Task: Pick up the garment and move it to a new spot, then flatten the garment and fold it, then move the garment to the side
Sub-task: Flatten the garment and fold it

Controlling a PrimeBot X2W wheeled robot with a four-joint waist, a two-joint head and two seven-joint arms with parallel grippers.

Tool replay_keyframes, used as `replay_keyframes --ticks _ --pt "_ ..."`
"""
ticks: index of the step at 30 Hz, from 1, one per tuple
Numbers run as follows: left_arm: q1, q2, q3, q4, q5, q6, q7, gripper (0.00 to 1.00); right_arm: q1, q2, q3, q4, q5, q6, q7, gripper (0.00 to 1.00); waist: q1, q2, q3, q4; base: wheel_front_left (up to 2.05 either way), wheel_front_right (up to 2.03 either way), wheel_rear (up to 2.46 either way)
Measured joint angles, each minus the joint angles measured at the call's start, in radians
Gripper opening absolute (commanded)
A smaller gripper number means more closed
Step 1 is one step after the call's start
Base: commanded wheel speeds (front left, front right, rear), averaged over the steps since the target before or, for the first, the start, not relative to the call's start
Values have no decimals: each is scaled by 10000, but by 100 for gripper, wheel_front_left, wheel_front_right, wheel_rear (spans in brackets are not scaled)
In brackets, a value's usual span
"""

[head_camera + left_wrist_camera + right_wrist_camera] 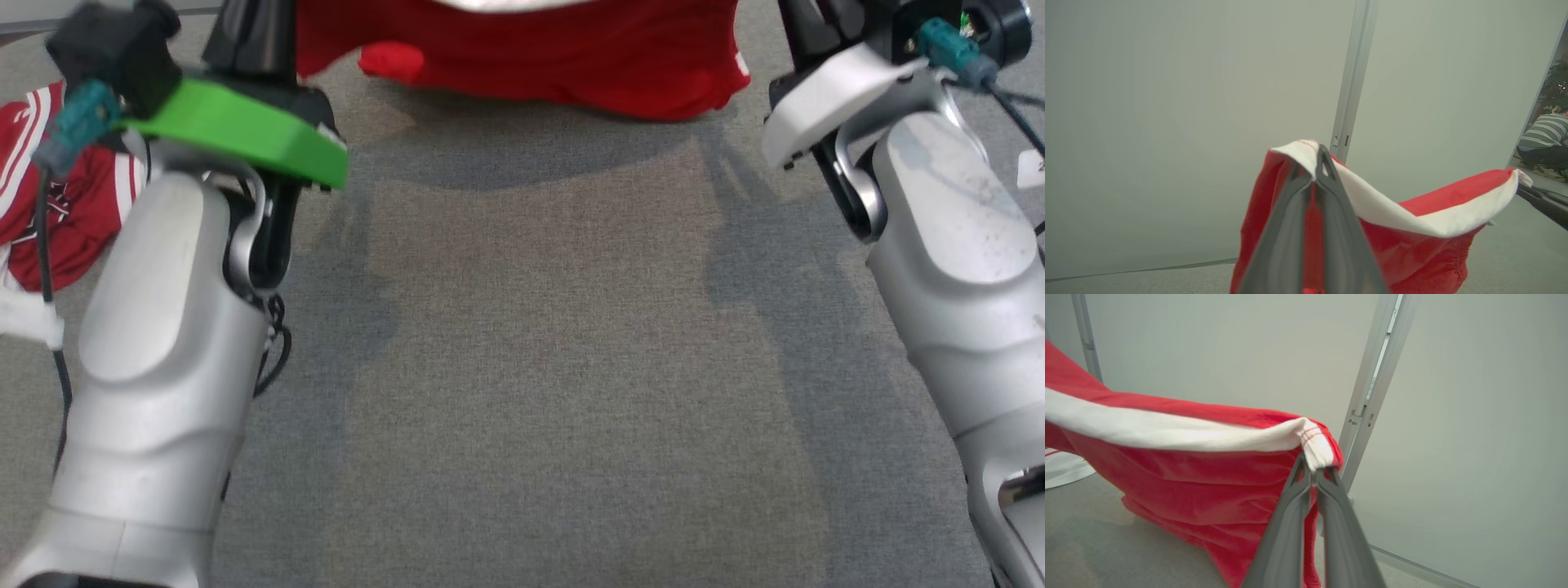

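Observation:
The garment [563, 49] is red with a white band along its edge, and it hangs above the grey surface at the top of the head view, its lower hem drooping. In the left wrist view my left gripper [1312, 165] is shut on one corner of the garment [1412, 228] at the white band. My right gripper [1314, 471] is shut on the other corner of the garment [1188, 473], where the band's red stitching shows. The cloth stretches between the two grips. Both pale forearms rise along the sides of the head view.
A second red garment with white stripes [57, 204] lies bunched at the far left on the grey carpet-like surface [531, 367]. Pale partition walls with metal posts [1372, 388] stand close behind. A person in a striped top [1543, 134] sits at the far right.

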Motion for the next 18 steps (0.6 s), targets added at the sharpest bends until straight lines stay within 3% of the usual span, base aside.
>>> replay_keyframes --ticks 9,18 --pt "4142 207 665 -3239 560 -2 -2 0 3320 -261 -104 -2543 786 0 -2 0 -1 0 -198 2 0 0 0" --pt "7423 151 646 -4698 886 284 -4 0 6240 -399 -466 -4452 761 0 0 0 -1 0 -858 72 0 0 0"
